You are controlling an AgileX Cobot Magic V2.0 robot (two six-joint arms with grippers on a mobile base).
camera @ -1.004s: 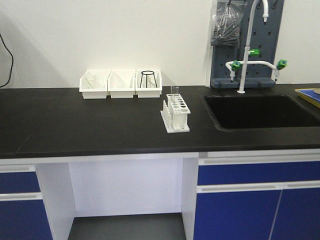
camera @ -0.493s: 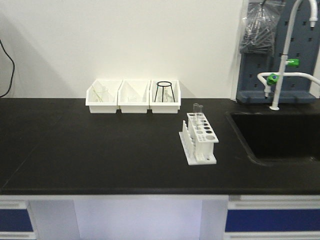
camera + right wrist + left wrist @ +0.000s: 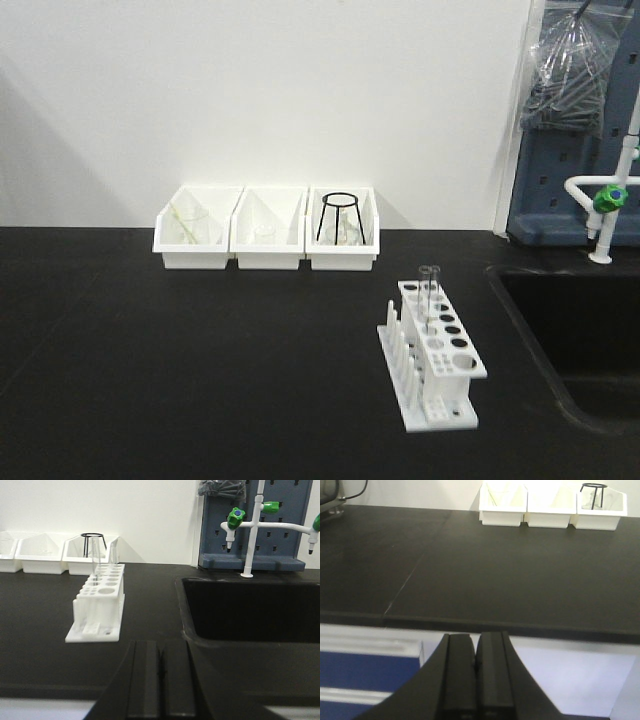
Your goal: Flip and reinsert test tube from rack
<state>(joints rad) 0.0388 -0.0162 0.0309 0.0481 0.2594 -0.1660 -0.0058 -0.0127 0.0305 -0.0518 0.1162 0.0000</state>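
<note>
My left claw (image 3: 476, 667) and right claw (image 3: 160, 675) hang shut and empty at the counter (image 3: 200, 380) edge, while the test tube (image 3: 430, 293) stands upright in a back hole of the rack (image 3: 447, 392), its top exposed, I judge, for grasping.

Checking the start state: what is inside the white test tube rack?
In the rack, at its far end, stands one clear test tube, possibly two. The other holes look empty. The tube's lower part is hidden below the top plate.
</note>
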